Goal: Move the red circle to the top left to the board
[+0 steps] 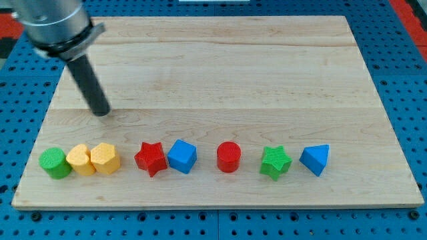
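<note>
The red circle (228, 157) is a short red cylinder standing in a row of blocks near the view's bottom, between the blue cube (182, 157) and the green star (275, 163). My tip (101, 112) rests on the board at the view's left, above the yellow blocks and far to the left of the red circle, touching no block. The rod slants up to the arm's grey body at the top left.
The row runs left to right: green cylinder (54, 163), yellow heart (80, 159), yellow hexagon (105, 159), red star (151, 158), blue cube, red circle, green star, blue triangle (315, 159). The wooden board (227, 67) lies on a blue pegboard.
</note>
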